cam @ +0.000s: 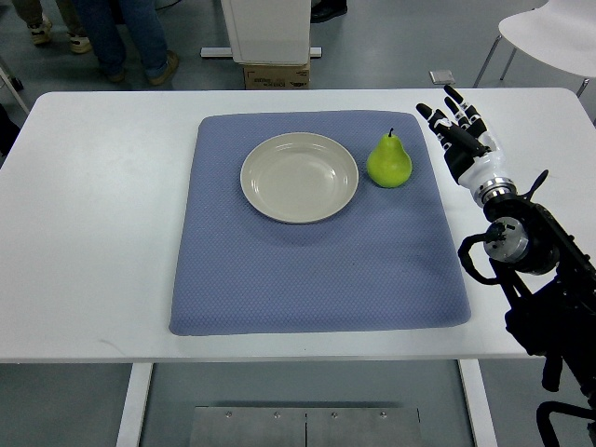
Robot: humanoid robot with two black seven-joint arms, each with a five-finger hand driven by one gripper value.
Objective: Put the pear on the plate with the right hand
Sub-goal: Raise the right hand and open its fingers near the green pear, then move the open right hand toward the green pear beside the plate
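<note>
A green pear stands upright on the blue mat, just right of a round cream plate that has nothing on it. My right hand hovers over the white table to the right of the pear, a short gap away, with its black fingers stretched out and holding nothing. Its arm comes in from the lower right. The left arm does not show.
The mat lies on a white table. Beyond the far edge stand a person's legs, a white column base on a cardboard box, and a white chair at the top right.
</note>
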